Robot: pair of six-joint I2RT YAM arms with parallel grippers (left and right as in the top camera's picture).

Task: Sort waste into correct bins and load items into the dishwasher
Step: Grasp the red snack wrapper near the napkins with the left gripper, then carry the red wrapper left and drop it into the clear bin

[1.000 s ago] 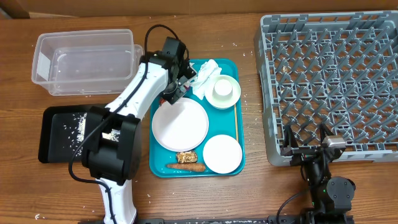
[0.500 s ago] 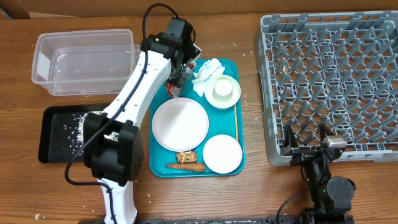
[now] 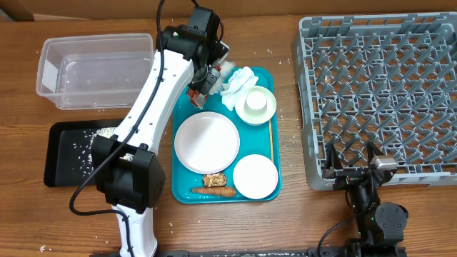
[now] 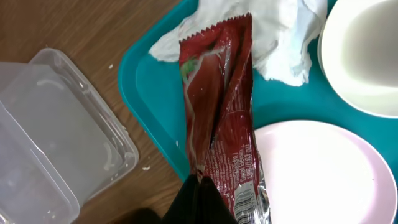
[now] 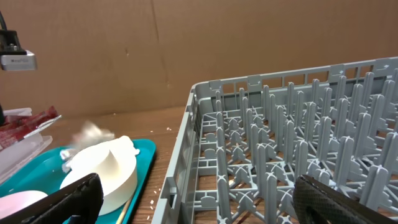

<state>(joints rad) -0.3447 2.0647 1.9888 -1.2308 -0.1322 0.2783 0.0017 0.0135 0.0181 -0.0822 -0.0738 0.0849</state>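
Black tray (image 3: 51,153): at the left of the desk (image 3: 285,218), with loose white rice (image 3: 89,143) scattered inside.
Clear tub (image 3: 100,103): behind the black tray, just left of the teal tray (image 3: 182,187).
Left end effector (image 4: 202,199): pressed together, pinching the red wrapper (image 4: 221,112) by one side edge, above the teal tray's far left corner.
Teal tray: holds crumpled napkins (image 3: 238,84), a bowl (image 3: 257,106), a large plate (image 3: 207,141), a small plate (image 3: 255,175), a brown lump (image 3: 214,180) and a carrot (image 3: 214,191).
Dish rack (image 3: 378,93): at the right of the desk, close beside the teal tray.
Right end effector (image 5: 199,196): spread wide, holding nothing, at the rack's near edge.
Change: the left arm has carried the wrapper away from the large plate's rim toward the tray's far corner; the right arm has not moved.
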